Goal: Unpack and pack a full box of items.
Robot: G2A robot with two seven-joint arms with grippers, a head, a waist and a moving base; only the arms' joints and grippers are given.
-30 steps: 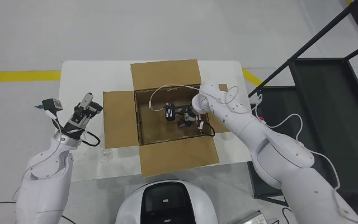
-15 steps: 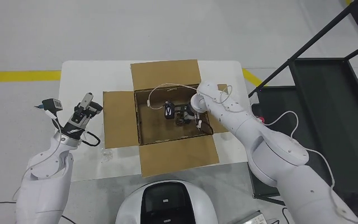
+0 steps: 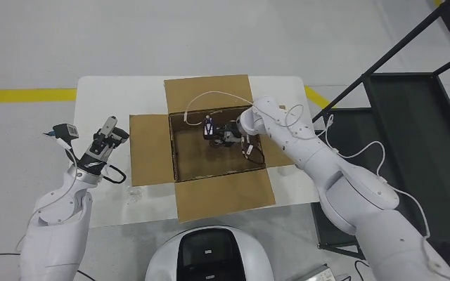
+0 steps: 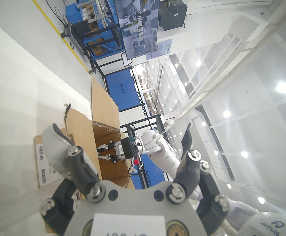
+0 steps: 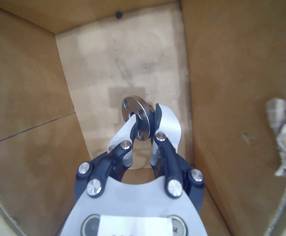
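Note:
An open cardboard box (image 3: 184,165) stands mid-table with its flaps spread. Inside it my right gripper (image 5: 145,115) is shut on a round metal flange (image 5: 130,105) with several bolt holes, held on edge above the box floor (image 5: 125,58). From above, the right gripper (image 3: 218,140) sits near the box's middle. My left gripper (image 4: 120,138) is open with nothing between its fingers. It hangs over the table left of the box (image 4: 105,125), and the left gripper (image 3: 112,131) is beside the left flap. The left wrist view also catches the right gripper (image 4: 104,152) in the box.
The box floor is bare apart from a small black speck (image 5: 118,15) at the foot of one wall. A silvery metal part (image 5: 276,111) is in front of one box wall. The left flap (image 4: 44,161) carries labels. A black rack (image 3: 401,105) stands right of the white table (image 3: 112,98).
My right gripper has moved toward the box's far wall and shut on the flange. The left arm has stayed still.

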